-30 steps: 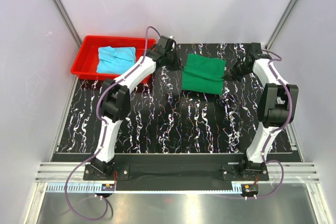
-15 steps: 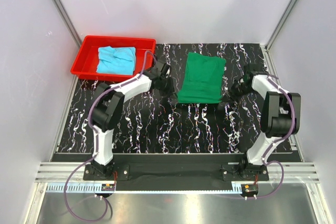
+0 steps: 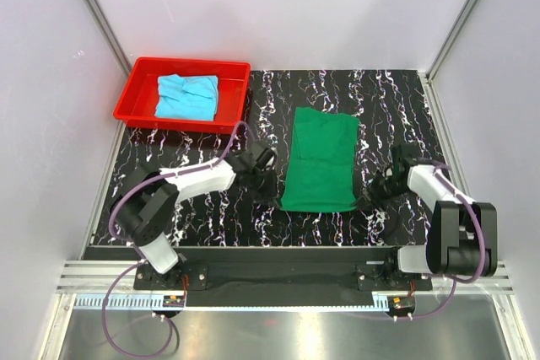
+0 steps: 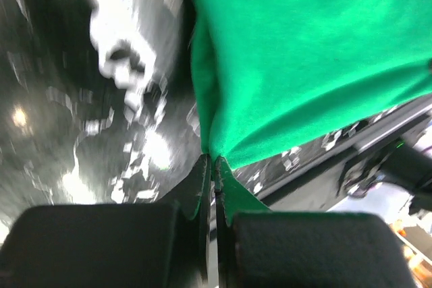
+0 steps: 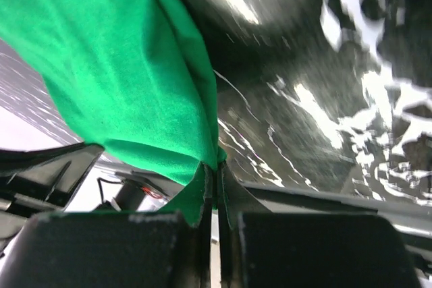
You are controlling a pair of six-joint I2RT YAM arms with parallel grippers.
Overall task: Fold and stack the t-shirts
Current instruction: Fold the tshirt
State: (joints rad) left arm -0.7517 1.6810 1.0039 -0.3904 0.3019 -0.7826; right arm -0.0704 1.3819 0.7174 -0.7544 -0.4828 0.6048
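Note:
The dark green t-shirt (image 3: 321, 159) lies stretched out long on the black marbled table (image 3: 219, 217), its near edge lifted. My left gripper (image 3: 272, 176) is shut on its near left corner; the cloth (image 4: 297, 52) runs up from the pinched tips (image 4: 214, 161). My right gripper (image 3: 371, 194) is shut on its near right corner; the cloth (image 5: 115, 65) hangs from the tips (image 5: 216, 166). The light cyan-blue t-shirt (image 3: 187, 96) lies folded in the red tray (image 3: 135, 90) at the back left.
White walls with metal corner posts (image 3: 97, 14) enclose the table. A rail (image 3: 278, 280) with both arm bases runs along the near edge.
Both grippers have pulled the green shirt's near corners toward the near edge, drawing the cloth out longer. The blue shirt and tray have not moved.

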